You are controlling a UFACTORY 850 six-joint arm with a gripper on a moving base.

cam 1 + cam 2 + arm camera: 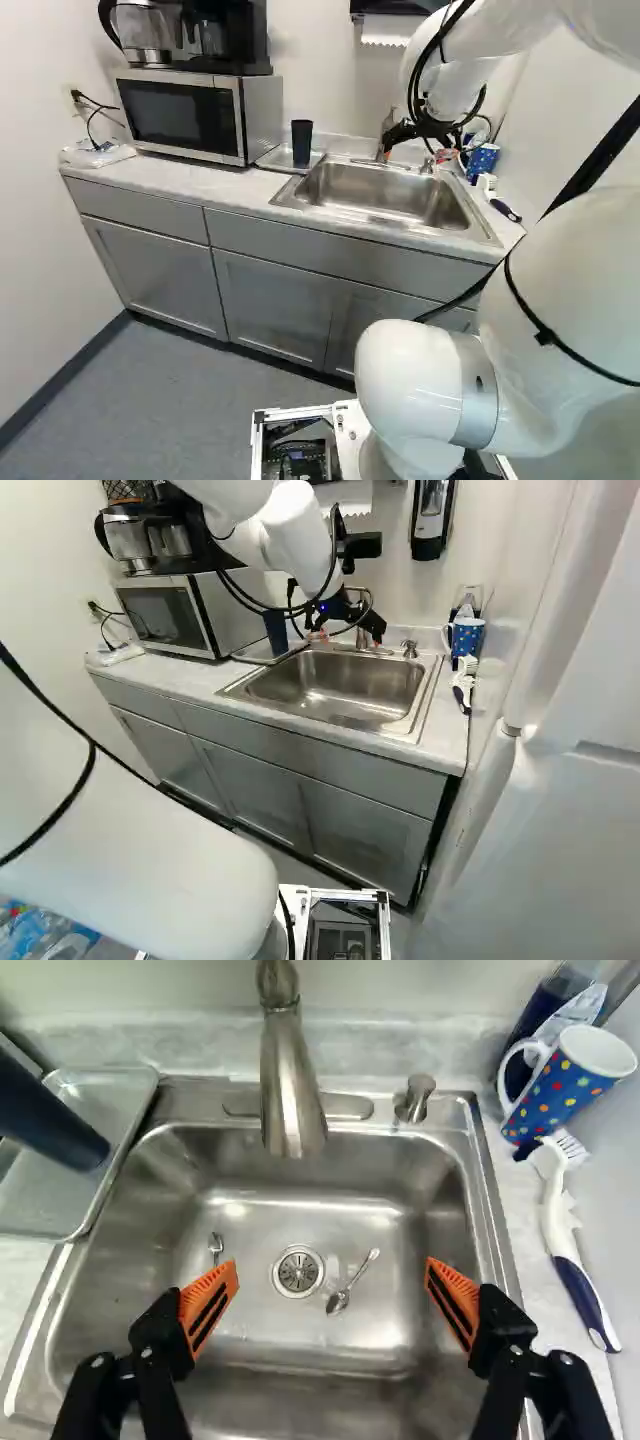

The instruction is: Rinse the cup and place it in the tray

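Observation:
Over the back of the sink, my gripper [424, 146] hangs in the left base view. In the wrist view the gripper [332, 1298] stands wide open above the basin, nothing between its orange pads. A dark, tall cup [302, 143] stands upright on the metal tray [105, 1095], left of the sink [330, 687]. The faucet [290, 1100] rises at the sink's back edge. On the counter right of the basin is a blue mug with coloured dots [560, 1090], its white handle toward the sink.
Two small spoons lie in the basin, one [345, 1290] beside the drain [298, 1271]. A white and blue brush [570, 1245] lies on the right counter. The microwave [190, 113] with a coffee maker [200, 35] on top stands left of the tray. A soap dispenser [431, 518] hangs on the wall.

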